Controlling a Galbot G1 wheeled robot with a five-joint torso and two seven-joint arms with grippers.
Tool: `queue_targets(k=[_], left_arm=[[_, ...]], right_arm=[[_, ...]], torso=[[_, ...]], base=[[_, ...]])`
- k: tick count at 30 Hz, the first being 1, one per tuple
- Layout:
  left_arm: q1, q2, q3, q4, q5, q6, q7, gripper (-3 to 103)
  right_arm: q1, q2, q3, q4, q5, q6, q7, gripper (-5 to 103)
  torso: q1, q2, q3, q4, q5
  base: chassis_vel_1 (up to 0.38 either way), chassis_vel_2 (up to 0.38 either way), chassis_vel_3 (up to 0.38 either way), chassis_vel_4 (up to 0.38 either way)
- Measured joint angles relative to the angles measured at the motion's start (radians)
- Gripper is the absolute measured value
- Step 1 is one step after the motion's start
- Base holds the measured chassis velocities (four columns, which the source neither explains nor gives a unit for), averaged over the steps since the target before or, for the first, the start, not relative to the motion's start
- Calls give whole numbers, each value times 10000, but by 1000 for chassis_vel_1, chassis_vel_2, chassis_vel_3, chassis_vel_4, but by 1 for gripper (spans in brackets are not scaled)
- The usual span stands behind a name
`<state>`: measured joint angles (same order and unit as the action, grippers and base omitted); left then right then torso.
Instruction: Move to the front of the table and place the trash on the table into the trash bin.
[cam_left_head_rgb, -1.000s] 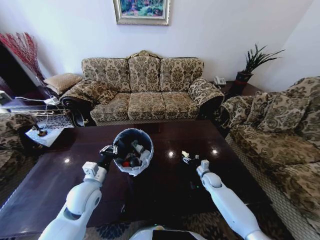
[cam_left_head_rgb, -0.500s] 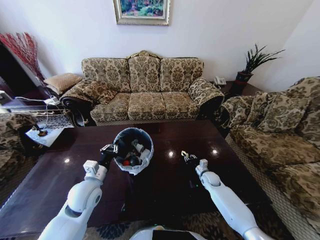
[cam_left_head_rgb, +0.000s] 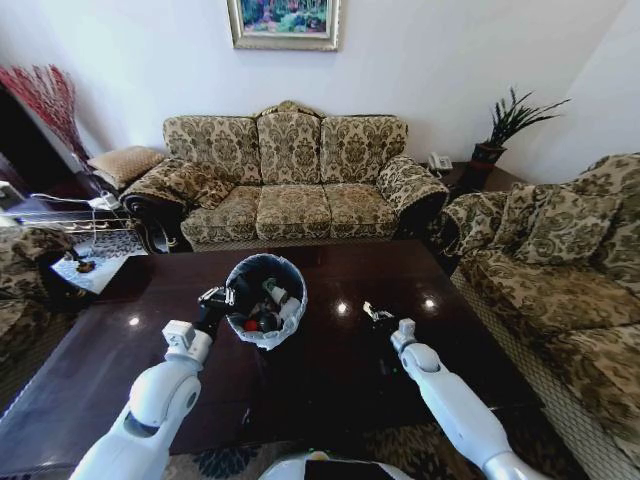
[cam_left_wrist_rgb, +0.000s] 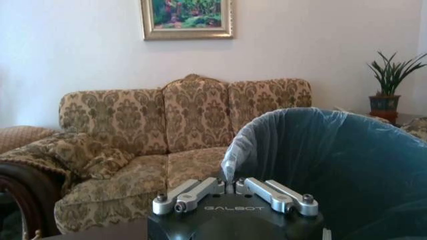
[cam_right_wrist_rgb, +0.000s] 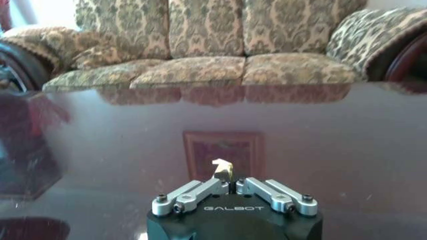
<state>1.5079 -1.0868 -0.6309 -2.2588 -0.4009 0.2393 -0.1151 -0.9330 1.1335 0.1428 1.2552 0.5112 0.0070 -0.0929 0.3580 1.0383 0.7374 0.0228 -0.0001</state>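
Right gripper (cam_right_wrist_rgb: 230, 184) pinched shut on small scrap (cam_right_wrist_rgb: 221, 168): light, crushable, likely slippery; hold by edge. Left gripper (cam_left_wrist_rgb: 230, 186) closed on trash bin (cam_left_wrist_rgb: 320, 150) liner rim.

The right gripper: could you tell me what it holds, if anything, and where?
The right gripper pinches a small white-and-yellow scrap by its lower end, above the table.

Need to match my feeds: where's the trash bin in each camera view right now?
Head view: the trash bin is held over the table, left of centre, with the left pincer at its rim.
Left wrist view: the bin's bag-lined wall rises close ahead of that pincer.
Right wrist view: not in it.
Shared landmark: the patterned sofa, behind the table.
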Motion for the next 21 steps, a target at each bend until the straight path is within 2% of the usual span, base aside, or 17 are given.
queue_targets(k=[5,8,10,12,13,15,16,17,18,20,21], left_arm=[[-116,320,183,38,-133,85,-1,3],[-446,770,332,194,-420,232,-5,3],[-524,865,364,252,-490,258,-4,3],[-800,1159,536,530,-692,305,8,3],[-800,1159,536,530,-692,305,8,3],[-1182,1519,824,918,-856,351,90,3],[-1340,1628,961,1052,-900,378,139,3],[-1340,1628,961,1052,-900,378,139,3],[-1504,1730,1110,1184,-941,405,175,3],[-2138,2068,1742,1581,-1140,518,209,3],[-2138,2068,1742,1581,-1140,518,209,3]], right_arm=[[-692,-119,499,1241,211,20,401,-2],[-1339,-500,938,2981,360,-45,519,0],[-1448,-618,1001,3453,421,-95,558,0],[-1715,-1053,1150,5115,754,-371,750,0],[-1715,-1053,1150,5115,754,-371,750,0],[-1699,-1735,1092,6999,1374,-769,1171,0],[-1564,-2059,984,7605,1686,-923,1351,0],[-1564,-2059,984,7605,1686,-923,1351,0],[-1332,-2424,810,8170,2078,-1079,1520,0],[-290,-3636,31,9531,3597,-1386,1896,0],[-290,-3636,31,9531,3597,-1386,1896,0]], torso=[[0,0,0,-1,2],[0,0,0,-5,1],[0,0,0,-5,0],[0,0,0,-3,-1],[0,0,0,-3,-1],[-1,0,0,-2,0],[-1,1,0,-3,-1],[-1,1,0,-3,-1],[-1,0,0,-2,-1],[0,0,0,1,-2],[0,0,0,1,-2]], base=[[0,0,0,0],[0,0,0,0],[0,0,0,0],[0,0,0,0],[0,0,0,0],[0,0,0,0],[0,0,0,0],[0,0,0,0],[0,0,0,0],[0,0,0,0],[0,0,0,0]])
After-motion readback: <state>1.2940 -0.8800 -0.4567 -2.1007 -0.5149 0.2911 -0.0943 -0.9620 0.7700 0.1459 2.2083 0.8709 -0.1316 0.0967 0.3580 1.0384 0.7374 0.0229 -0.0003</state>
